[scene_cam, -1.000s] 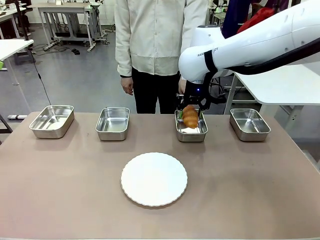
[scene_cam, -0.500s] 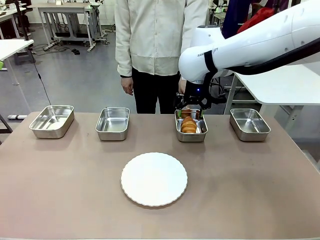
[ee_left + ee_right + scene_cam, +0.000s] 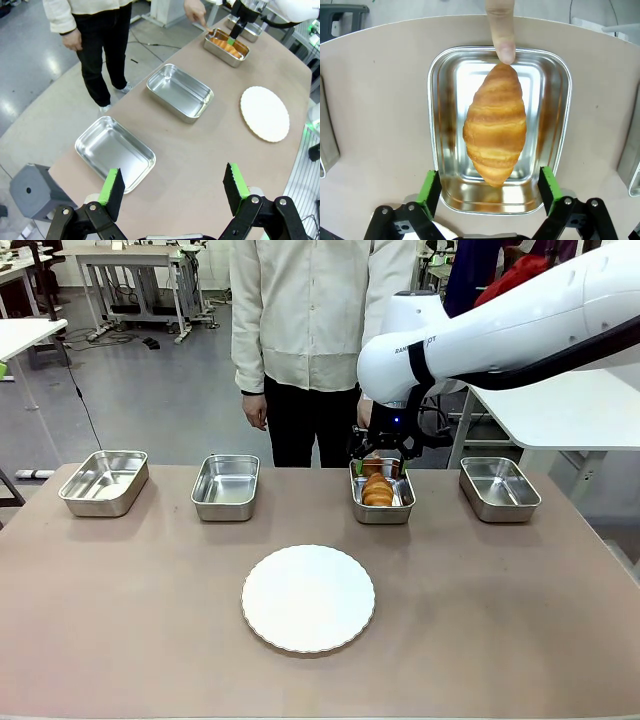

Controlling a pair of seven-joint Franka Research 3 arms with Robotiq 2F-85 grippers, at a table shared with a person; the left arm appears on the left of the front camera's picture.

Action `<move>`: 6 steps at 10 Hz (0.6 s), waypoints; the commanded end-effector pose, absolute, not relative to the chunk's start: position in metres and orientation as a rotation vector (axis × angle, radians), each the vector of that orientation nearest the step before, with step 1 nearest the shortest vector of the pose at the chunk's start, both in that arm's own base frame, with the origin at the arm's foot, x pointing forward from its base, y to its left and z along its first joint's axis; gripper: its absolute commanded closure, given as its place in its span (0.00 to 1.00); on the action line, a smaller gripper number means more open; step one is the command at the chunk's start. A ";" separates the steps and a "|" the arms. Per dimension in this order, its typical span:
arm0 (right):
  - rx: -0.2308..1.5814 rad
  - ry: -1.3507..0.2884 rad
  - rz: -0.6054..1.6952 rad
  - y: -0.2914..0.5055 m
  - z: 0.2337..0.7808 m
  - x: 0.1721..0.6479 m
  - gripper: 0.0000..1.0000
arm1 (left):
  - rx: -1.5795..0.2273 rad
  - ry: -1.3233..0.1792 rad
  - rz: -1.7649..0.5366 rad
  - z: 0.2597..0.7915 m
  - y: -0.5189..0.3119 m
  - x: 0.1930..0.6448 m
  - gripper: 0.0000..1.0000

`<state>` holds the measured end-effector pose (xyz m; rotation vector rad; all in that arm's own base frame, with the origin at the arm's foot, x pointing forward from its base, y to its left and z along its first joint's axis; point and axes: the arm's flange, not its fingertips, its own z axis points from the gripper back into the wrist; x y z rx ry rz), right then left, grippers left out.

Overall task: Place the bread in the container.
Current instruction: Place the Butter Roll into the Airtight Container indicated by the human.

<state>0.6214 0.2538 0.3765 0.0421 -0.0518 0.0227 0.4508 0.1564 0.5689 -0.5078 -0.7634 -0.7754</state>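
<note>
While the bread (image 3: 495, 131) lies flat on the floor of the container (image 3: 436, 140), the right hand (image 3: 490, 192) hangs just above it with both green pads spread wide, one on each side of the pan's near end and touching nothing. Seen from the right wrist, the croissant runs lengthwise from 12 o'clock to 6 o'clock within the pan, and a person's fingertip (image 3: 501, 30) reaches in from 12 o'clock to meet its far tip. Seen from the front, the same container (image 3: 382, 508) is the third of four steel pans ranged along the far edge of the bench (image 3: 150, 640), with the bread (image 3: 377, 489) inside it and the right hand (image 3: 382, 452) directly over it. A round white plate (image 3: 308, 598) lies at the bench's centre, at about 7 o'clock from the container and well apart from it. The person (image 3: 320, 320) stands at 12 o'clock beyond the bench. Seen from the left wrist, the left hand (image 3: 173, 187) is open and empty, poised above the bench near the outermost pan (image 3: 115, 152).
</note>
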 end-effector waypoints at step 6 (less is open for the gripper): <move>0.071 -0.199 -0.009 0.213 0.404 0.553 0.00 | -0.513 -0.768 -0.788 0.571 0.155 0.450 0.00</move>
